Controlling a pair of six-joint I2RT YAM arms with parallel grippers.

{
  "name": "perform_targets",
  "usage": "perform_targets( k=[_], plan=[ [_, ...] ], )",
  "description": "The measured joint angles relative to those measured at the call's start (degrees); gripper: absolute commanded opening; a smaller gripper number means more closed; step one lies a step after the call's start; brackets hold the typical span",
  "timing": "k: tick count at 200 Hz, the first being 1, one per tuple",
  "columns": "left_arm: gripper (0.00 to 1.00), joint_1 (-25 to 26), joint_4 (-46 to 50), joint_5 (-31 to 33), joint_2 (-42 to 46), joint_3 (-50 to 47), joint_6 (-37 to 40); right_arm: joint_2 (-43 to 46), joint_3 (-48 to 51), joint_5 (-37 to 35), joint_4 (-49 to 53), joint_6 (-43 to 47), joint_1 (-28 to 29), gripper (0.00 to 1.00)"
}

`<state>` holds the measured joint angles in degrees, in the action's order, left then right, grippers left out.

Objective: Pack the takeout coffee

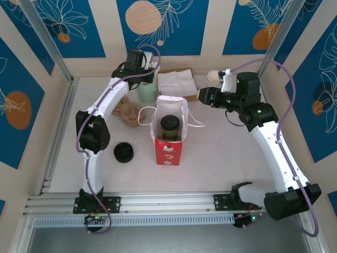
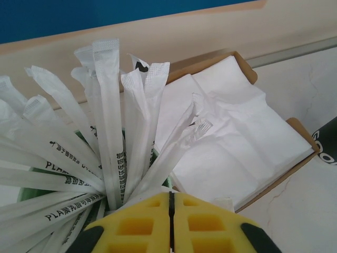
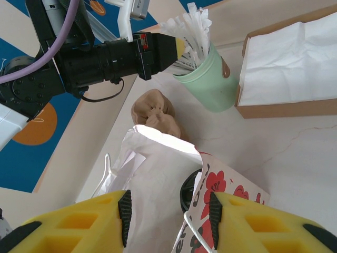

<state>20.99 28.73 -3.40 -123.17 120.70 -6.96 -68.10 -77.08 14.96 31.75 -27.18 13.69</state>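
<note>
Takeout coffee (image 1: 169,126) stands upright inside the red bag (image 1: 168,153), mid-counter (image 1: 221,158); right end effector (image 3: 168,206), half-open and empty, hangs just right of it, farther back; left end effector (image 2: 169,211), pinched closed among the straws (image 2: 110,132), sits behind the bag.

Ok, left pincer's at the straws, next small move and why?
Probably lift the left pincer straight up a little: its jaws are shut at the wrapped straws in the green cup, and the takeout coffee already stands in the red bag. A short lift would show whether one straw comes.
</note>
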Motion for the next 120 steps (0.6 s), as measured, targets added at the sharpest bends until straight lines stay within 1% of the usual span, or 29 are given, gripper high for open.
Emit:
perform_targets(
  k=[28, 47, 87, 120],
  plan=[
    [0.00, 0.00, 0.11, -0.02, 0.90, 0.00, 0.07, 0.00, 0.00, 0.00, -0.02, 0.00, 0.00, 0.46],
    [0.00, 0.00, 0.48, -0.02, 2.84, 0.00, 0.07, 0.00, 0.00, 0.00, -0.02, 0.00, 0.00, 0.46],
    [0.00, 0.00, 1.38, -0.13, 9.53, 0.00, 0.11, 0.00, 0.00, 0.02, -0.09, -0.02, 0.00, 0.46],
    [0.00, 0.02, 3.93, -1.09, 14.69, 1.53, 1.03, 0.00, 0.00, 0.04, -0.70, -0.04, 0.00, 0.46]
  ],
)
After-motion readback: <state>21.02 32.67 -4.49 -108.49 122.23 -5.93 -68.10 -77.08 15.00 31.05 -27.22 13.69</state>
